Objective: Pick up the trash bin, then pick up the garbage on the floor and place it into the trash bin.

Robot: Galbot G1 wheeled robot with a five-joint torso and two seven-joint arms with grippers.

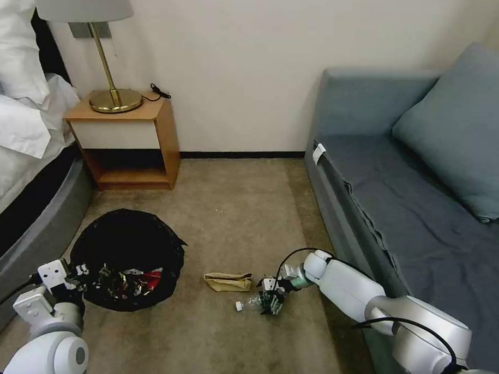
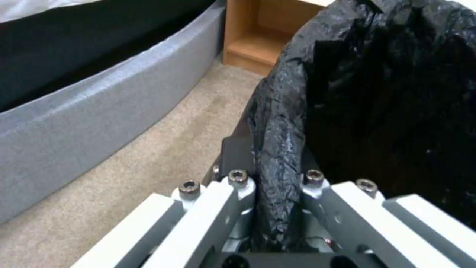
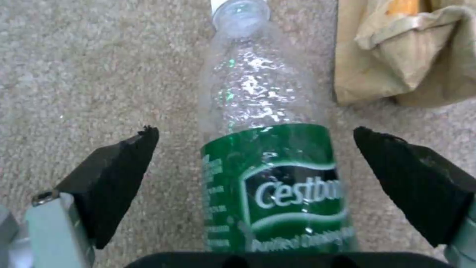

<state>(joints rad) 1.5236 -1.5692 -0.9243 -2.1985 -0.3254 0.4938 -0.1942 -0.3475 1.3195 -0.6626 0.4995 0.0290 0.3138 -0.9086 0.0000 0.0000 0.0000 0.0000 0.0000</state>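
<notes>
- Clear crinkled plastic, green label: the small bottle [image 3: 267, 156] lies on the beige carpet [image 1: 243, 214], and our right gripper [image 1: 271, 298] straddles it, black pads [image 3: 114, 178] spread wide at either side, not touching.
- Just past the bottle's cap, at its eleven o'clock in the head view, lies the crumpled brown paper bag [image 1: 227, 281].
- Over at nine o'clock from the bag, our left gripper [image 2: 277, 186] is clamped on the crinkled black liner folded over the rim of the small round trash bin [image 1: 127, 259].
- Inside the bin we see shiny and red wrappers [image 1: 129, 281].
</notes>
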